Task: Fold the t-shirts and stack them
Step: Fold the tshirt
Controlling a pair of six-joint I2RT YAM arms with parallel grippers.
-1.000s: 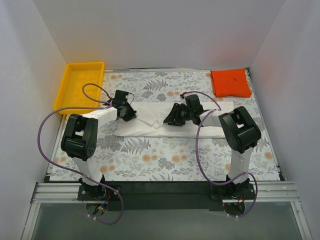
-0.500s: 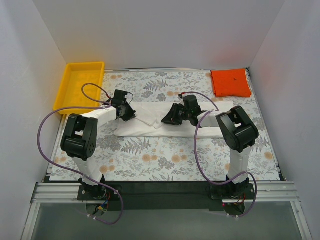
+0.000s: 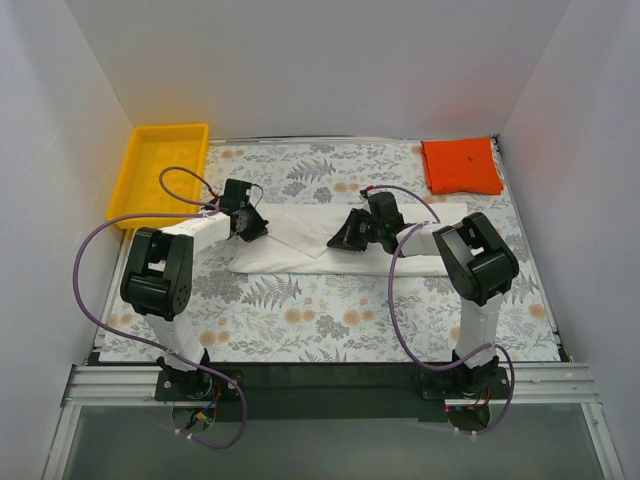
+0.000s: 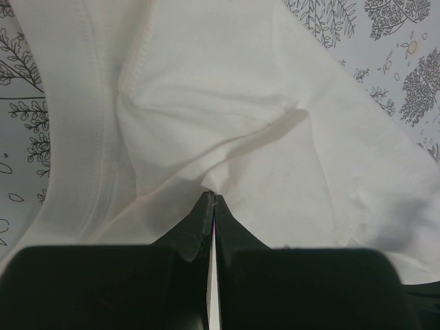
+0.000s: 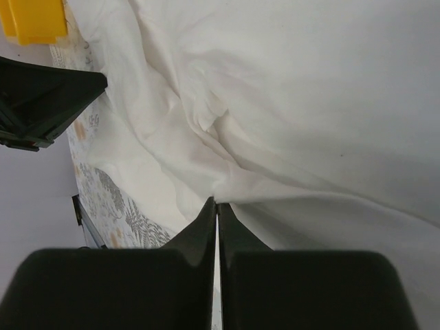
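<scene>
Left gripper pinches white t-shirt: creased, long folded band.

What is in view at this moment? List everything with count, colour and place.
white t-shirt: 1, white, partly folded, across the table's middle
orange t-shirt: 1, orange-red, folded square, far right corner
tray: 1, yellow, far left corner
table: 1, floral-patterned top, under everything
cables: purple, looping off both arms
left arm, right arm: 2, black and white, bases at near edge
left pincer: black, shut on white t-shirt's left end
right pincer: black, shut on white t-shirt near its middle
</scene>
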